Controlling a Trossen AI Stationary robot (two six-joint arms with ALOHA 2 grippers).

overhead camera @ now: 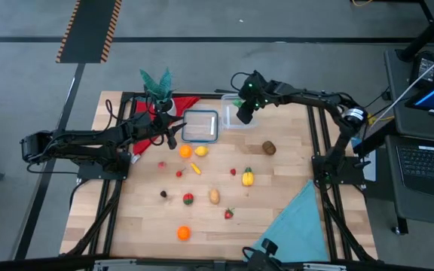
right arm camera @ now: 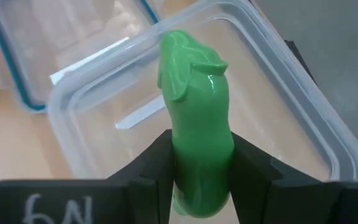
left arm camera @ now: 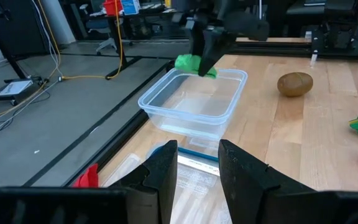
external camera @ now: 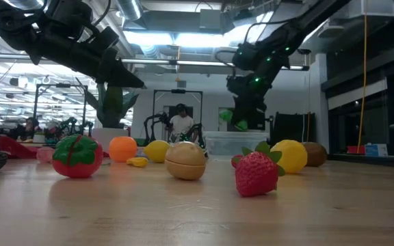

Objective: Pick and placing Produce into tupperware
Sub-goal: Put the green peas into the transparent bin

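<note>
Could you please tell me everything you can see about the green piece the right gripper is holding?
The green piece is a small, glossy toy vegetable of smooth plastic, elongated, with a leaf-like flap at its free end. The right gripper is shut on its lower part, one dark finger on each side, and nothing else touches it. It hangs in the air over the clear tub, which looks empty, near the table's far edge. What vegetable it is meant to be I cannot tell.

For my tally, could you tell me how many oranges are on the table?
2: one orange beside the blue-rimmed lid, another orange near the opposite table edge; none apparently hidden.
</note>
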